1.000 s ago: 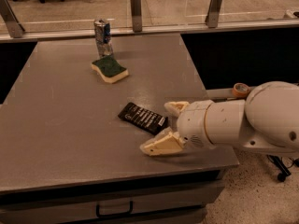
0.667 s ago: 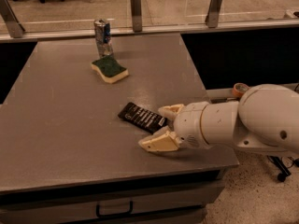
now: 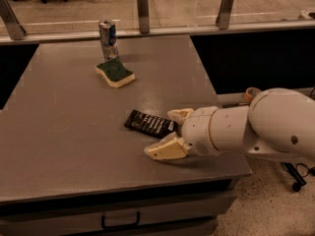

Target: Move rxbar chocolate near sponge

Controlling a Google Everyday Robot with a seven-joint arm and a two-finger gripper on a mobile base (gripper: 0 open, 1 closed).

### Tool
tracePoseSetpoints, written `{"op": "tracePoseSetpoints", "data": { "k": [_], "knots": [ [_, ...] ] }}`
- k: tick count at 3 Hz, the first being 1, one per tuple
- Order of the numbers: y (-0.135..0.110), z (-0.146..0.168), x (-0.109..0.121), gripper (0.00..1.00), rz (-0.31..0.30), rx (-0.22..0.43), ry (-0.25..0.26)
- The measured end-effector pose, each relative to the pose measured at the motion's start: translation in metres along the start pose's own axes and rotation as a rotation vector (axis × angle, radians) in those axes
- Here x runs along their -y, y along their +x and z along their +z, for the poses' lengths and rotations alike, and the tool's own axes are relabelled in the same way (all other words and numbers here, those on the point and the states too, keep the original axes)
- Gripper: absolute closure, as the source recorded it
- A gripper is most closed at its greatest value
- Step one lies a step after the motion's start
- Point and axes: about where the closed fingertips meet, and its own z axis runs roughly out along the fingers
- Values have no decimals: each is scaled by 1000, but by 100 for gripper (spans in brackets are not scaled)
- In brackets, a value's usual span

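The rxbar chocolate [image 3: 149,124] is a flat black wrapper with white lettering, lying on the grey table [image 3: 64,127] right of centre. The sponge [image 3: 115,73] has a pale yellow body and a dark green top and lies farther back, left of centre, well apart from the bar. My gripper [image 3: 168,133] comes in from the right, low over the table, with its cream fingers [image 3: 165,151] spread open on either side of the bar's right end. It holds nothing.
A crushed silver-blue can [image 3: 108,39] stands upright just behind the sponge. A metal rail with posts [image 3: 142,4] runs along the table's far edge. The table's right edge drops off beside my arm [image 3: 256,132]. A drawer handle [image 3: 120,222] shows below the front edge.
My gripper has moved left towards the bar, so its open fingers now straddle the bar's right end. The bar has turned slightly; the sponge and can have not moved.
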Motion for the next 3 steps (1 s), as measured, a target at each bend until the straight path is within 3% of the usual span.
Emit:
{"op": "tracePoseSetpoints", "data": {
  "k": [1, 3],
  "knots": [
    [0, 0, 0, 50, 0, 0, 0],
    [-1, -1, 0, 97, 0, 0, 0]
  ]
}}
